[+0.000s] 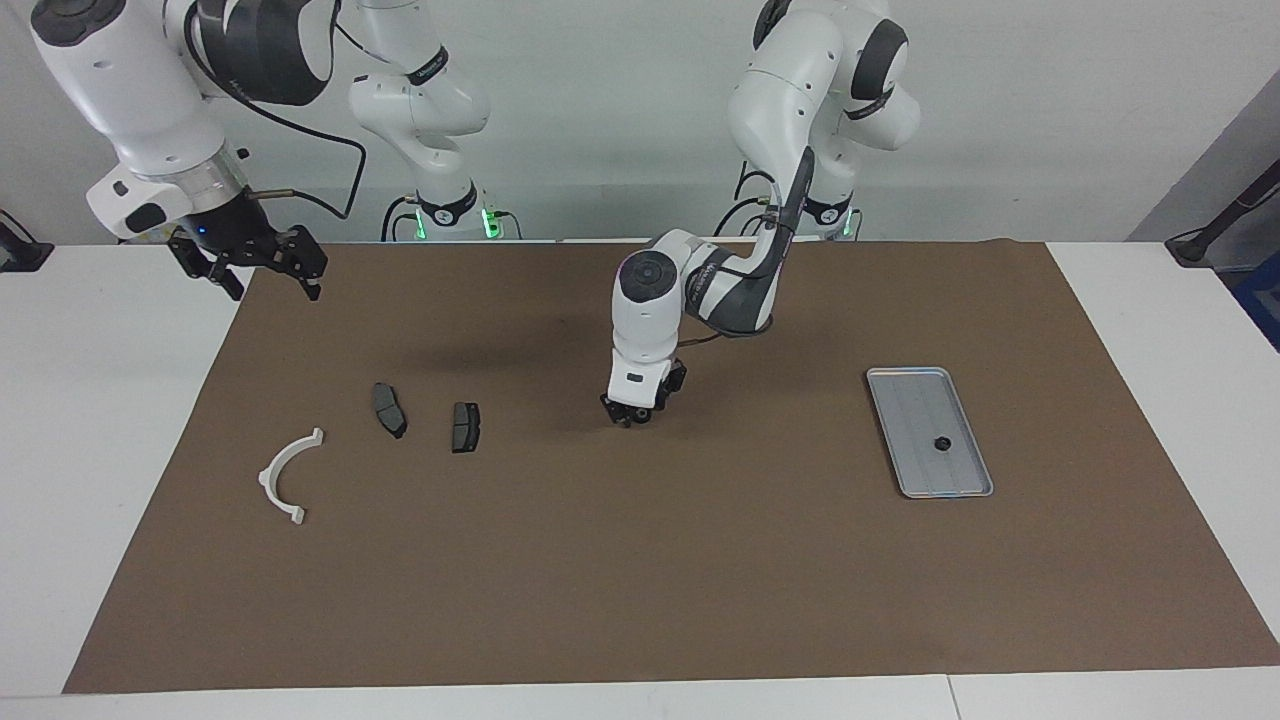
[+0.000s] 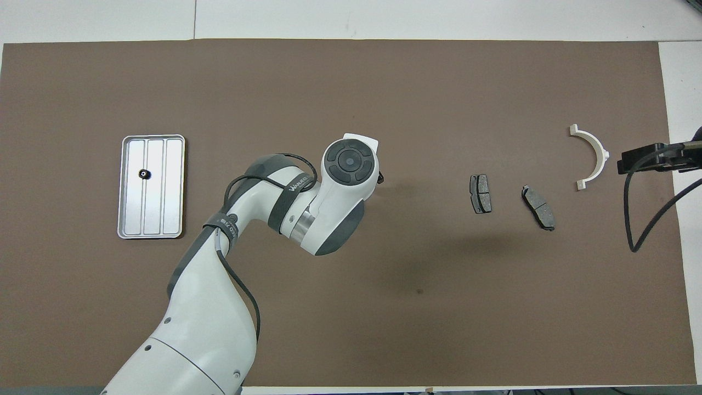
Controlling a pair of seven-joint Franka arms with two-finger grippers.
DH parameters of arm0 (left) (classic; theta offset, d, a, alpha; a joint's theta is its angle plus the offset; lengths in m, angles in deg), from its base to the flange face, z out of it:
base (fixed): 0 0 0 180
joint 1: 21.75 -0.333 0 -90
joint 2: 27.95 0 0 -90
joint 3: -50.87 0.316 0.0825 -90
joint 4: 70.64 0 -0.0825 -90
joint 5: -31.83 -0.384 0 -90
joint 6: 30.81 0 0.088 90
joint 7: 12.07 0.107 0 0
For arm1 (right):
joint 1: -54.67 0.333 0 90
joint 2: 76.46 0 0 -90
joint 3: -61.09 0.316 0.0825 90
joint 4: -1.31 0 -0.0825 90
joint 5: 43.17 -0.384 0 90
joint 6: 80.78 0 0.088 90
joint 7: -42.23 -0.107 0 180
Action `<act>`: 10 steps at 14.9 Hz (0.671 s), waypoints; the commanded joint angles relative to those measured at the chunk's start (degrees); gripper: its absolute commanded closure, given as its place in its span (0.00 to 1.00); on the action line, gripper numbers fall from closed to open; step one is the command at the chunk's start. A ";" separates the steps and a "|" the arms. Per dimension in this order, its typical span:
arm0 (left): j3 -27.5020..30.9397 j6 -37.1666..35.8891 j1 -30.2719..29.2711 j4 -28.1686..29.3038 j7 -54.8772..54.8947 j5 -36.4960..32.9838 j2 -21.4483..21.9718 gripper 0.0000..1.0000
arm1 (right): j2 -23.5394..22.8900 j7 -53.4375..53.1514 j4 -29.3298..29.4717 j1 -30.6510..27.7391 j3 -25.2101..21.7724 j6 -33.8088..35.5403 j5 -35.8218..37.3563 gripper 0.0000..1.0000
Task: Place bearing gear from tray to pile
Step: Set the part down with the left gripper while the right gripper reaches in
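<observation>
On white table, brown mat, pale wall, left gripper fingers unclear, right gripper fingers apart.

I see two glossy white arms with dark grey joint bands and round grey caps, loose black cables strapped along them, black pincers, green lights glowing at the bases.

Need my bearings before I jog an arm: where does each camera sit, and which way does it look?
Facing view: high across the table, looking at the robots; both arms and bases show, left gripper low over the mat, right gripper raised at the mat's corner.
Overhead view: above the robots' end, looking steeply down; left arm reaches in from the bottom left, right gripper only at the edge.
Shared: tray, gear, brake pads, white bracket, half a turn apart.
</observation>
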 commanded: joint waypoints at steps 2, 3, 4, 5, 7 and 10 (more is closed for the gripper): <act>0.02 -2.25 -3.72 2.00 0.15 0.57 5.55 0.00 | -8.83 -1.42 9.36 1.88 0.24 0.62 0.32 0.00; 0.02 -2.34 -5.39 2.00 0.33 0.57 6.08 0.00 | -11.37 -3.61 11.74 3.54 0.24 0.80 0.41 0.00; 0.02 -2.43 -6.45 2.26 1.29 0.57 6.61 0.00 | -13.31 -7.03 13.07 5.73 0.24 0.72 0.58 0.00; 0.02 -2.43 -7.50 2.53 2.43 0.57 6.87 0.00 | -15.33 -12.11 13.51 8.80 0.15 0.80 0.67 0.00; 0.37 -3.65 -9.61 4.01 4.62 0.39 8.19 0.00 | -17.81 -20.64 14.13 13.91 0.24 -0.16 1.37 0.00; 0.28 -7.78 -16.98 7.35 21.01 0.39 12.58 0.00 | -20.18 -33.30 14.57 22.07 0.24 -2.88 1.38 0.00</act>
